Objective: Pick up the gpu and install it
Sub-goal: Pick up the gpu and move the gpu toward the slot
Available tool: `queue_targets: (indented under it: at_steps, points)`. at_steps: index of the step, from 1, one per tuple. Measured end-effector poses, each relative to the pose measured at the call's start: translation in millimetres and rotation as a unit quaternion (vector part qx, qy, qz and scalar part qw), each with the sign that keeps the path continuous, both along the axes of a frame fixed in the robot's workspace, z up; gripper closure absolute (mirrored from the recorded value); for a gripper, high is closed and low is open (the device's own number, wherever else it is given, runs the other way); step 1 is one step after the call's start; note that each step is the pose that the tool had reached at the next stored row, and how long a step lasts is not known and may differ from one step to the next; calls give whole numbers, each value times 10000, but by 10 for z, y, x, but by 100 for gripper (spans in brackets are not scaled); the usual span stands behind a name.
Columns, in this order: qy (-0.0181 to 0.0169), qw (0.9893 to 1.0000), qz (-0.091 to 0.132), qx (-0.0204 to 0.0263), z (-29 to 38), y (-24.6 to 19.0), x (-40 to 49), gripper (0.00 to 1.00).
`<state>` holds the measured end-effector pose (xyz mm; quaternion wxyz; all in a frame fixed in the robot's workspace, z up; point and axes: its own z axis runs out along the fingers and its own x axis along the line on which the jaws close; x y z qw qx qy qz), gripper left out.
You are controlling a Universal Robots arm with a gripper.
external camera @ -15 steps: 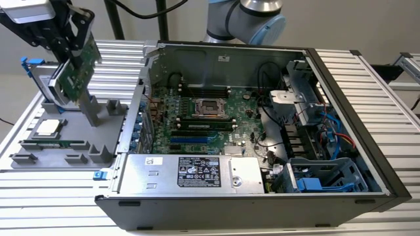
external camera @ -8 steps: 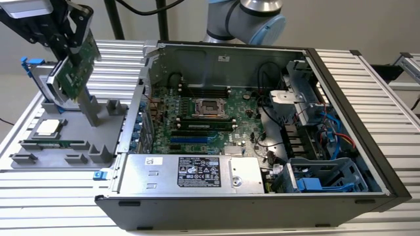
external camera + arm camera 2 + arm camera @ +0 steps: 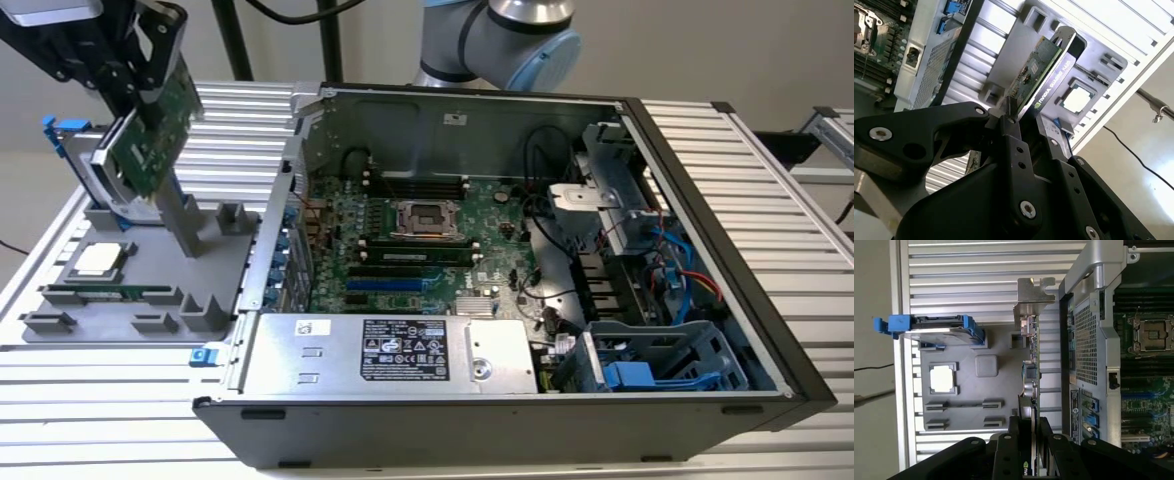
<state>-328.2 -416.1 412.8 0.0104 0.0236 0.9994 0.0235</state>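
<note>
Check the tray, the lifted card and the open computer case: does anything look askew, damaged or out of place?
Nothing looks damaged or spilled. The one oddity: the gpu is clamped in the gripper above the gray tray, tilted off vertical in the exterior view, outside the computer case.

gpu (image 3: 1029, 367): gripped end hidden between jaws, both wrist views. Hard drive (image 3: 96, 165): partly behind gpu, exterior view. Arm (image 3: 514, 40): cropped at edge.
</note>
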Motion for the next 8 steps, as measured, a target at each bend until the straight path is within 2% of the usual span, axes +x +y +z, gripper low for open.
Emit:
queue_targets:
  at_steps: [8]
  points:
    - [0, 10000, 0, 0, 47, 0, 0, 100]
